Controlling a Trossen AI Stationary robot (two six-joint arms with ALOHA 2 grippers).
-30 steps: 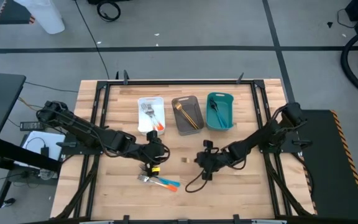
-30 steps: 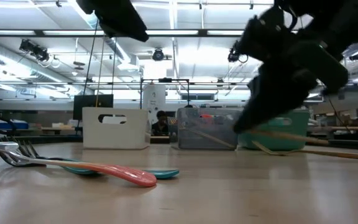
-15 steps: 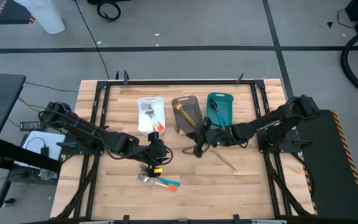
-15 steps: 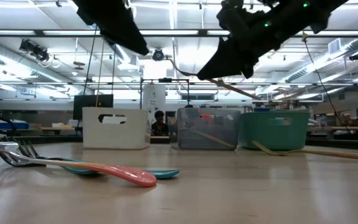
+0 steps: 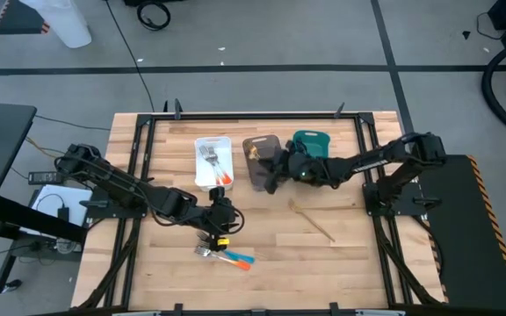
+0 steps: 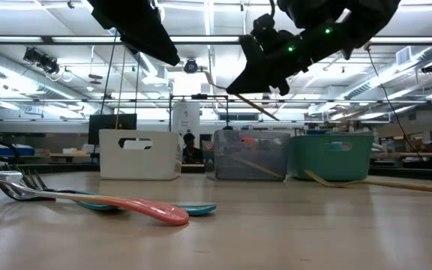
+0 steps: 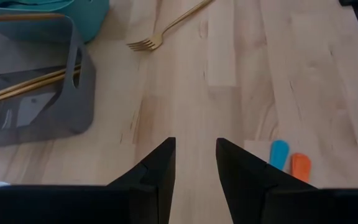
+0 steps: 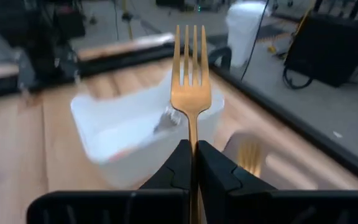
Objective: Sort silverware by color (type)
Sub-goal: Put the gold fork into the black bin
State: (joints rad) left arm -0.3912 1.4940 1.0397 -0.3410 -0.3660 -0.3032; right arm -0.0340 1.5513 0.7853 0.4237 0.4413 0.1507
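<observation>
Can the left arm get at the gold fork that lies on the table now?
Probably yes. The slim gold fork lies alone on bare wood, and the left claw is open and empty, with nothing between them.

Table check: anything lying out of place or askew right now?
One gold fork lies loose on the bare wood near the right side, away from the bins. A small pile of orange- and blue-handled pieces also sits unsorted near the left gripper. The right gripper holds another gold fork over the grey bin.

Overhead view straight down, low view level across, both sharing the table (image 5: 341,254) and bins (image 6: 250,155).
</observation>
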